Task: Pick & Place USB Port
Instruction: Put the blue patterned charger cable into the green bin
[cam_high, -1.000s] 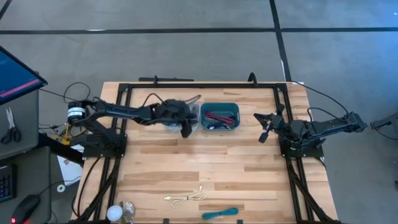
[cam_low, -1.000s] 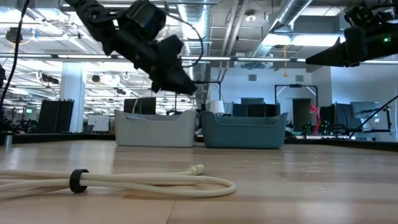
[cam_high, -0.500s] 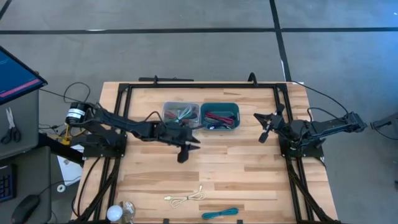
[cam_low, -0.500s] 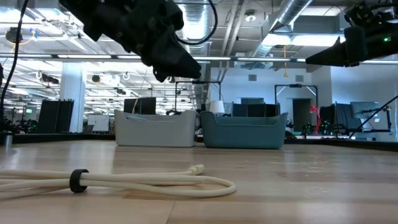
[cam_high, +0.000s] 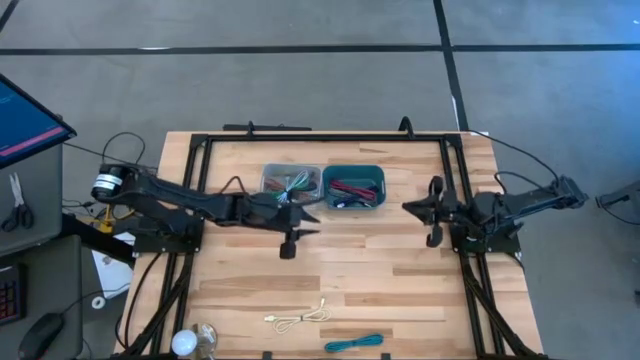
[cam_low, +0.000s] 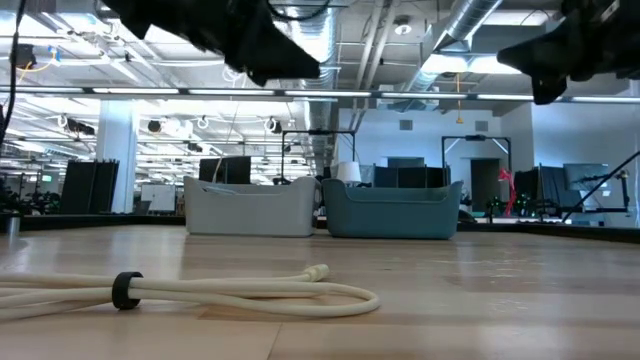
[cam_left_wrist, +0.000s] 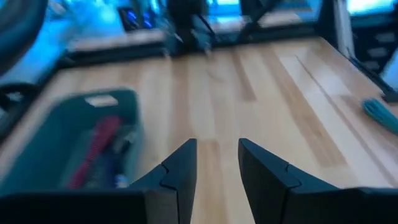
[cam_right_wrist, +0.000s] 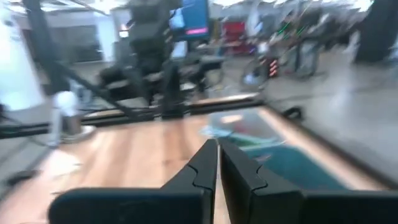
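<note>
The left gripper (cam_high: 291, 238) hangs in the air over the wooden slat table (cam_high: 400, 290), just near of the clear plastic bin (cam_high: 291, 184) full of mixed cables. In its wrist view the two dark fingers (cam_left_wrist: 176, 176) stand apart with bare table showing between them, so it's released and carrying nothing.

To the right of the clear bin, touching it, sits the teal plastic bin (cam_high: 353, 187) with red cables inside.

The right gripper (cam_high: 432, 222) is up off the table on the right side, right of the teal bin, with its fingers (cam_right_wrist: 202, 167) clenched together on nothing.

At the near edge of the table lie a coiled cream USB cable (cam_high: 297, 318) and, just right of it, a bundled teal cable (cam_high: 352, 343). Both are well apart from either gripper.
</note>
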